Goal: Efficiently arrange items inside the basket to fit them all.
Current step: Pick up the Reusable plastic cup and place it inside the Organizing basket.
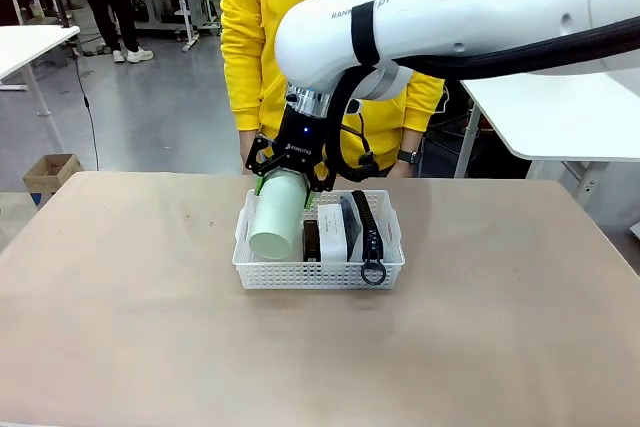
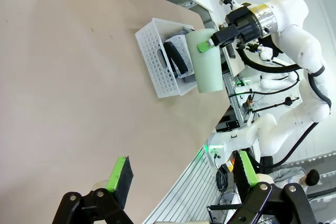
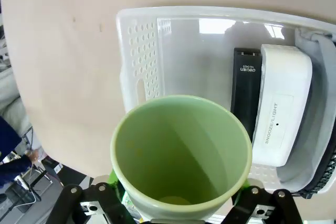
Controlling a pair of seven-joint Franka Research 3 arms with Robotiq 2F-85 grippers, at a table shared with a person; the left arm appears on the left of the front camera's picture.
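Front view, left to right: right gripper (image 1: 288, 179) clamps pale green cup (image 1: 277, 217), tilted over basket (image 1: 322, 272) left bay; stapler (image 1: 311, 240), white box (image 1: 333, 231), pouch (image 1: 366, 229) already inside. You: lower cup straight into empty bay, clear near wall. Left gripper (image 2: 181, 176) spread, empty.

Cup (image 1: 277, 217) over basket's (image 1: 320, 274) left half; stapler (image 1: 311, 240), box (image 1: 333, 232), pouch (image 1: 367, 227) rightward inside.

A beige table (image 1: 130, 327) fills the lower frame. Upper left, a cardboard box (image 1: 50, 172) sits on grey floor; a white table (image 1: 560, 117) stands at right.
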